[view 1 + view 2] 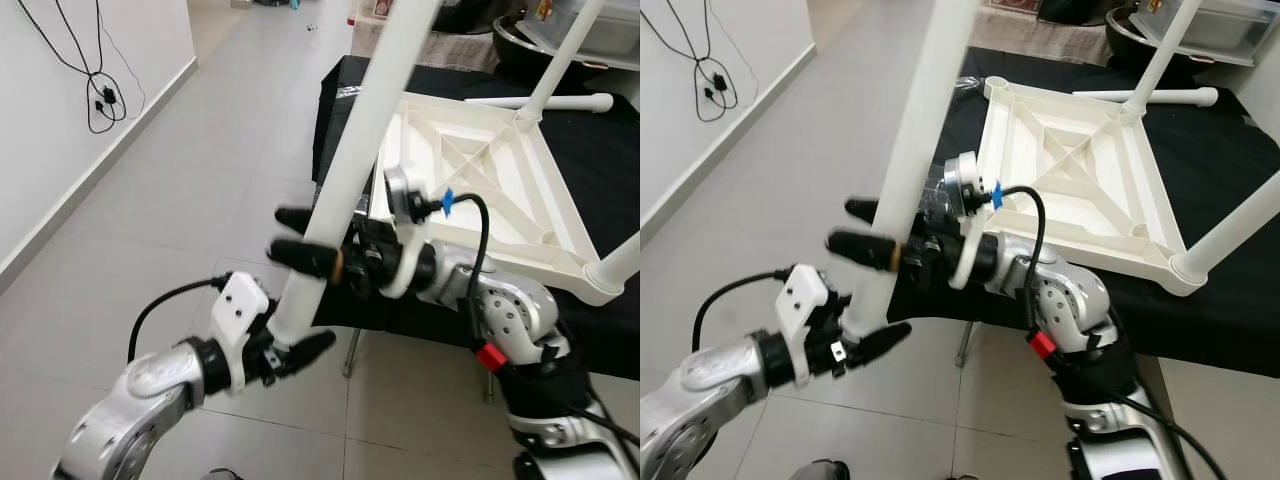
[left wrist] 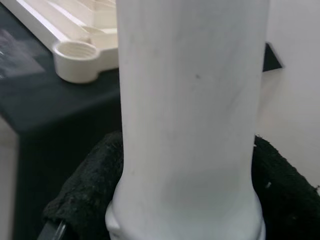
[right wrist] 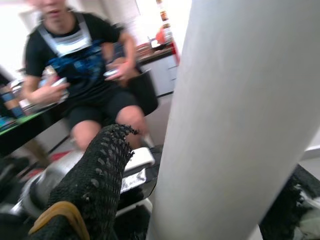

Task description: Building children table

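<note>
Your upturned white tabletop [image 1: 495, 175] lies on the black-covered table [image 1: 610, 150] at two o'clock. Both grippers are around the loose white leg [image 1: 355, 160]: right gripper [image 1: 300, 240] open mid-shaft, left gripper [image 1: 295, 350] clamped at its lower end. No legible writing.

Both grippers' jaws around leg [image 1: 350, 165]

White table leg [image 1: 350, 165]; cream tabletop [image 1: 480, 180]; black cloth [image 1: 600, 160]; grey floor tiles [image 1: 180, 200].
</note>
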`<state>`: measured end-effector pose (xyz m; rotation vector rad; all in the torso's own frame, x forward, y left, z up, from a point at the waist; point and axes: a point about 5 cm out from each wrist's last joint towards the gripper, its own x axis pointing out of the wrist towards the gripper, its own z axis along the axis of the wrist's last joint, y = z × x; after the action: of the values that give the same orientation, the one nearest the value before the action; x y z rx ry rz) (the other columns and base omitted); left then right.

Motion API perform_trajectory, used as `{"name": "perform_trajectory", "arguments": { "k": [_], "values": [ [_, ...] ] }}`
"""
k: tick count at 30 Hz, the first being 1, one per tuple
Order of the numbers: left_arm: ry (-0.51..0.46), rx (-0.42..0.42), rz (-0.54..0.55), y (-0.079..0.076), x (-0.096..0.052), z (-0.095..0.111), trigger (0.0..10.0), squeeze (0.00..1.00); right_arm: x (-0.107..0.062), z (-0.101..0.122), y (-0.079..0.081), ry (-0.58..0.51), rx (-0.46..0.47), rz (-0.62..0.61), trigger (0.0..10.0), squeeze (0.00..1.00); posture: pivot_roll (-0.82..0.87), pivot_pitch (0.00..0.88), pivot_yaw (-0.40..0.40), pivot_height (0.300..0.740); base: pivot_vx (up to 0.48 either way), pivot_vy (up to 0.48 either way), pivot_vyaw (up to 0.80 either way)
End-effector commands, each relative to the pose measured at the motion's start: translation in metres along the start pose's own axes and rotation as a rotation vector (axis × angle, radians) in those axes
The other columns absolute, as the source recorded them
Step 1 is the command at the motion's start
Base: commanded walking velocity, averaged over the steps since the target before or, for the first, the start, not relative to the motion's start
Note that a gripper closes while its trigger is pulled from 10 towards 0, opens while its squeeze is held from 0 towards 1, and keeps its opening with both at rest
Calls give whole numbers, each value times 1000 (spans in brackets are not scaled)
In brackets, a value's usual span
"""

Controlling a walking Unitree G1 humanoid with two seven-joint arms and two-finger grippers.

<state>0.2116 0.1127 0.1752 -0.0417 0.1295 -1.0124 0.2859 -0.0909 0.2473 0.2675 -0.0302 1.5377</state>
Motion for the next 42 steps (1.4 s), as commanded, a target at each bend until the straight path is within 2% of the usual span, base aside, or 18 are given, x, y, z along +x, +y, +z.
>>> {"name": "perform_trajectory", "arguments": {
  "k": [1, 9, 20, 42],
  "values": [
    [24, -49, -84, -12, -5, -2, 10000, 0, -2, -4, 2, 23, 29, 51, 10000, 0, 139, 112, -91, 740, 0, 0, 0],
    [76, -96, -185, -27, -13, -6, 10000, 0, -3, -5, 3, 57, 52, 128, 10000, 0, 137, 113, -91, 740, 0, 0, 0],
    [100, -63, -187, -24, -12, -2, 10000, 0, 3, -11, 13, 76, 109, 236, 10000, 0, 133, 120, -99, 740, 0, 0, 0],
    [100, -91, -189, -26, -7, -6, 10000, 0, 16, -4, 17, 7, 123, 251, 10000, 0, 127, 121, -95, 740, 0, 0, 0]
  ]
}}
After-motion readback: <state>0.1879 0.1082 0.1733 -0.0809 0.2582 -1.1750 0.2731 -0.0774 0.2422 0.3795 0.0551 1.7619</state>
